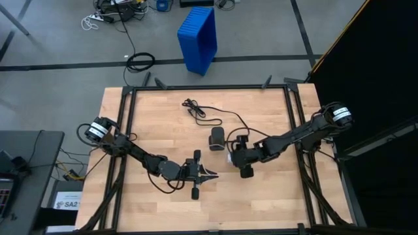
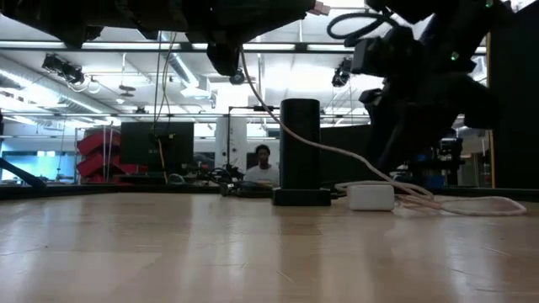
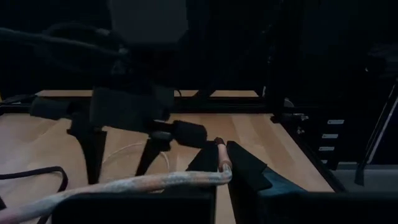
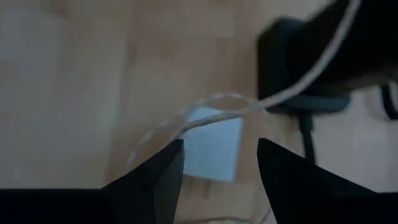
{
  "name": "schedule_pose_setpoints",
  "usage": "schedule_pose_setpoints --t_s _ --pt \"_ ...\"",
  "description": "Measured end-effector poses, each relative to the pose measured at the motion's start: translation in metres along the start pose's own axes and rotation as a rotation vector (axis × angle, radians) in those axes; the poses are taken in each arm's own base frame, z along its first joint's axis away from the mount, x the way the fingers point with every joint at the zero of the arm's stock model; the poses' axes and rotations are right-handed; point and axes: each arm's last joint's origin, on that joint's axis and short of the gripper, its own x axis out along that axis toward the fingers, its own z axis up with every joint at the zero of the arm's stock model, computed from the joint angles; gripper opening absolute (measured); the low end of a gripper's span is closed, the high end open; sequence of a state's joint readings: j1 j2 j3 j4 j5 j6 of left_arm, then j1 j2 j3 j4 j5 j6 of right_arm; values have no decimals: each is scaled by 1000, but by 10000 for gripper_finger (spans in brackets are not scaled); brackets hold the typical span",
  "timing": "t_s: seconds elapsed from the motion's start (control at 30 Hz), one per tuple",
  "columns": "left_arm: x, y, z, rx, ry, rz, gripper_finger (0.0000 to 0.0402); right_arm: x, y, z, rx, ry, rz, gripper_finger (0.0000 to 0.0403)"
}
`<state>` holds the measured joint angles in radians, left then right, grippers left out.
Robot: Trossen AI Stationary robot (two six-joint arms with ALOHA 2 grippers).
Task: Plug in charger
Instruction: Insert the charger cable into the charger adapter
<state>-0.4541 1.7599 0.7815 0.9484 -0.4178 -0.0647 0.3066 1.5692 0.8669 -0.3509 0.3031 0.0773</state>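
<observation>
Here the white charger block (image 4: 214,144) lies flat on the wooden table (image 1: 261,202), just beside the dark upright speaker (image 2: 300,143). The right gripper (image 4: 217,163) hovers above the block, fingers parted, holding nothing. The left gripper (image 3: 227,171) is closed on the cable (image 3: 124,185)

Light wooden surface (image 1: 150,117) bordered by a black metal frame (image 1: 209,87). Near its middle stands an upright dark cylindrical device (image 2: 301,143) on a flat dark base (image 2: 301,197). Just to the right of the base lies a small white charger block (image 2: 370,197), from which a pale cable (image 2: 459,204) trails rightward along the wood. A black cord (image 1: 202,114) lies coiled toward the far edge.
</observation>
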Motion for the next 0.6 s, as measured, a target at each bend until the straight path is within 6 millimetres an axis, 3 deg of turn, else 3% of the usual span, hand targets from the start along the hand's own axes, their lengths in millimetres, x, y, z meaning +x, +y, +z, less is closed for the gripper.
schedule_pose_setpoints --t_s 0.4,0.6 --pt "0 0 0 1 2 -16 1 19 7 -4 64 46 6 223" --pt "0 -1 0 1 2 -19 1 29 7 -8 97 77 6 217"
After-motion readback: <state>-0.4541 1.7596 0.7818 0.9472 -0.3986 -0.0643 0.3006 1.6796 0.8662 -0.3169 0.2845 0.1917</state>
